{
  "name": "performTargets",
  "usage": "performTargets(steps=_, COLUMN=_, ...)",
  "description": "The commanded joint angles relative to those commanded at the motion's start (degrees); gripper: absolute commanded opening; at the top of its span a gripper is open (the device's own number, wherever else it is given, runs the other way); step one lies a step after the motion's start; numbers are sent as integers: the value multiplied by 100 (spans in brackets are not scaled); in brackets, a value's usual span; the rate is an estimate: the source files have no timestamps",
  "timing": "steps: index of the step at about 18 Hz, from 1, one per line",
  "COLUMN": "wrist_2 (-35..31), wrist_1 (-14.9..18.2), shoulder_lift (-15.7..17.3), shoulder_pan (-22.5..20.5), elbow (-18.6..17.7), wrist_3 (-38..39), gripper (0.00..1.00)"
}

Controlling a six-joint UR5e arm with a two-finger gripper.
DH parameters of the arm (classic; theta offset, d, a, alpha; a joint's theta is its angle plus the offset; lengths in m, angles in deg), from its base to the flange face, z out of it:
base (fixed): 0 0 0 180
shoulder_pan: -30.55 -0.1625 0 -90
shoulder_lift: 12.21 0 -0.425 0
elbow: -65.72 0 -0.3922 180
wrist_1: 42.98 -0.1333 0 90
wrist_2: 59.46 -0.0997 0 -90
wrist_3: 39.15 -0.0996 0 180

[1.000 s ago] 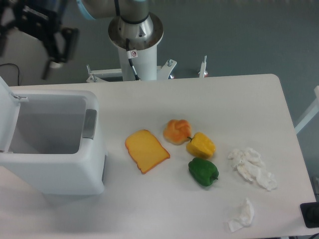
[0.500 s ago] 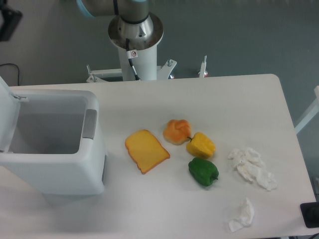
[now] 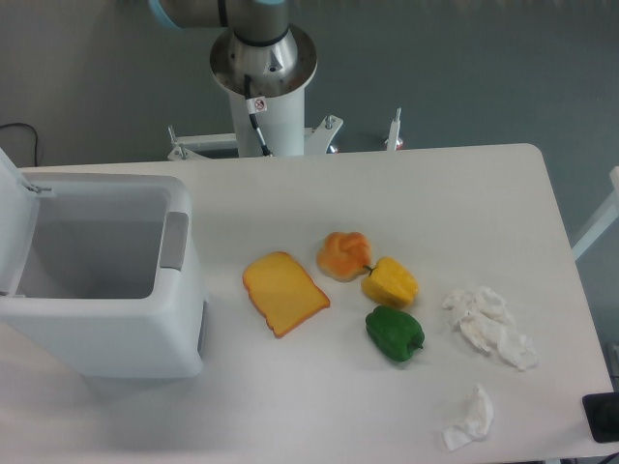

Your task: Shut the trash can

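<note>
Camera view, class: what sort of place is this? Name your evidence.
Probably a robotics lab: a robot arm base bolted behind a white table, with toy-like food such as a green pepper and an open trash can.

Silver arm base point(image 3: 263, 58), white pedestal point(image 3: 270, 121), black cable point(image 3: 258, 126).

trash can point(image 3: 106, 319) lid cropped left, pincer out of frame

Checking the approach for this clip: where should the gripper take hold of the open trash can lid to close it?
Judging by its pose, the lid stands open at the left edge of the trash can. Best contact is its upper free edge, coming from the left and pushing right over the opening. The gripper is out of view.
</note>
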Motion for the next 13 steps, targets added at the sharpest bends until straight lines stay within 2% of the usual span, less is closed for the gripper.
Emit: performTargets(steps=13, wrist_2=-35, wrist_1=-167, shoulder_lift=-255, shoulder_pan=185, elbow=26, wrist_3=-44, gripper=100)
